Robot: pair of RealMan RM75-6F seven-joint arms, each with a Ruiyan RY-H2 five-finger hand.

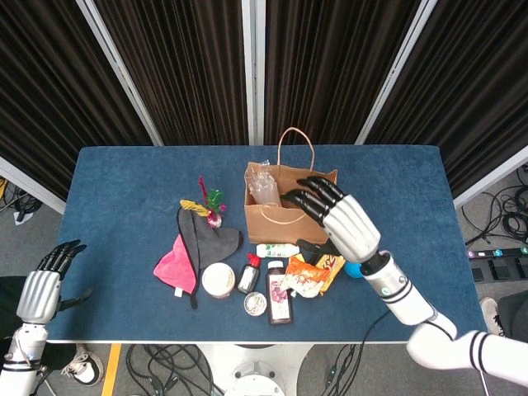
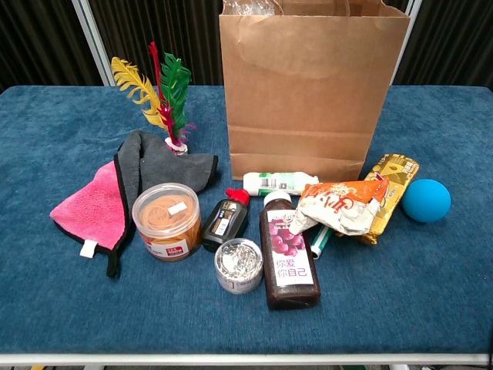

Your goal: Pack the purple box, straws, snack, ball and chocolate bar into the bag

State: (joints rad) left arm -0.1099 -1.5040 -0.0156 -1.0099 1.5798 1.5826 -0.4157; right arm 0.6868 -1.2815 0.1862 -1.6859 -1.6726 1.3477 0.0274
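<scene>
1. The brown paper bag [image 2: 314, 85] stands upright at the back of the tabletop [image 2: 62, 308] with its mouth open to the top, which suits dropping things in from above; a clear crinkly packet [image 1: 263, 179] sticks out at the left of the mouth (probably the straws, though I cannot be sure).
2. The right hand [image 1: 340, 221] hangs over the right side of the bag, its fingers [image 1: 307, 198] spread wide and holding nothing; I judge it is placed to go for the next item.
3. The left hand [image 1: 40, 290] is off the near-left edge of the tabletop, well apart from everything, fingers apart and empty (it looks parked).
4. Still outside the bag: the snack [image 2: 341, 206], a crumpled white and orange packet, lies across the gold chocolate bar [image 2: 390, 187], and the blue ball [image 2: 425, 200] rests just beside the bar, on its right. No purple box shows on the tabletop; whether it is inside the bag I cannot tell.
5. The head view shows both hands and the bag's mouth and looped handle [image 1: 295, 147]; there the right hand covers most of the ball.
6. The chest view shows neither hand, but gives the ball whole, the bag's front face, and the stacking of snack over bar plainly.
</scene>
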